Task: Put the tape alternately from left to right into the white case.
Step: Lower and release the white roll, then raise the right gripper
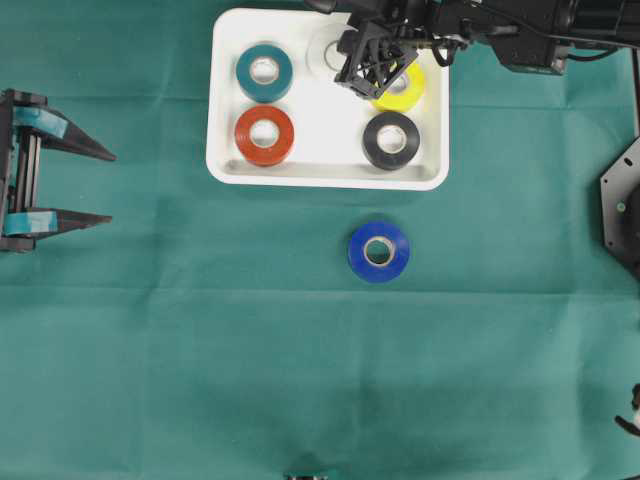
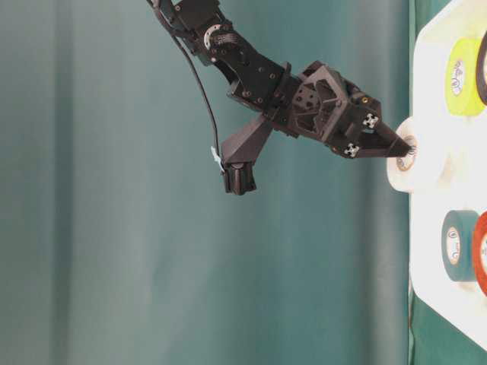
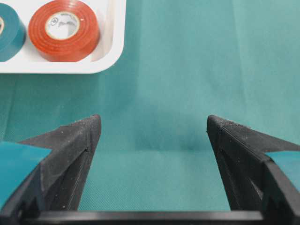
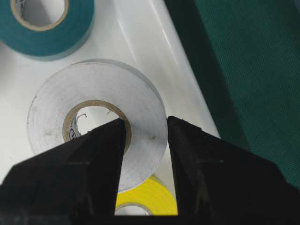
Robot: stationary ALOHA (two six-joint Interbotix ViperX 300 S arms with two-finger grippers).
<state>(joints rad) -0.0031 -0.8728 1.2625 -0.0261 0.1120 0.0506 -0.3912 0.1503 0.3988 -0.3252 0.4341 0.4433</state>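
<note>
Item: white case [image 1: 325, 170], shallow, raised rim, at the far middle of the green-clothed table [image 1: 200, 380].

Contents, lying flat: teal roll [image 1: 264, 72] far left, red roll [image 1: 264, 135] near left, yellow roll [image 1: 400, 88] far right, black roll [image 1: 390, 140] near right. The two columns likely reflect the left-right alternation the task asks for.

Item: white roll [image 4: 96, 122], far row, between the teal and yellow rolls. The right end effector [image 4: 143, 140] is clamped across its wall, one finger inside the core, one outside. In the table-level view the roll appears raised above its neighbours, probably being set into the middle slot; contact with the case floor cannot be told.

Item: blue roll [image 1: 378, 251], loose on the cloth just in front of the case, the only one outside, presumably the last to go in.

Item: left end effector [image 1: 75, 185], at the left edge of the table, fingers spread wide, holding nothing, seemingly parked clear of the case.

Markings: the red roll's pale core carries small circular printing, too fine to read; likewise a mark on the white roll's core. No brand legible.
</note>
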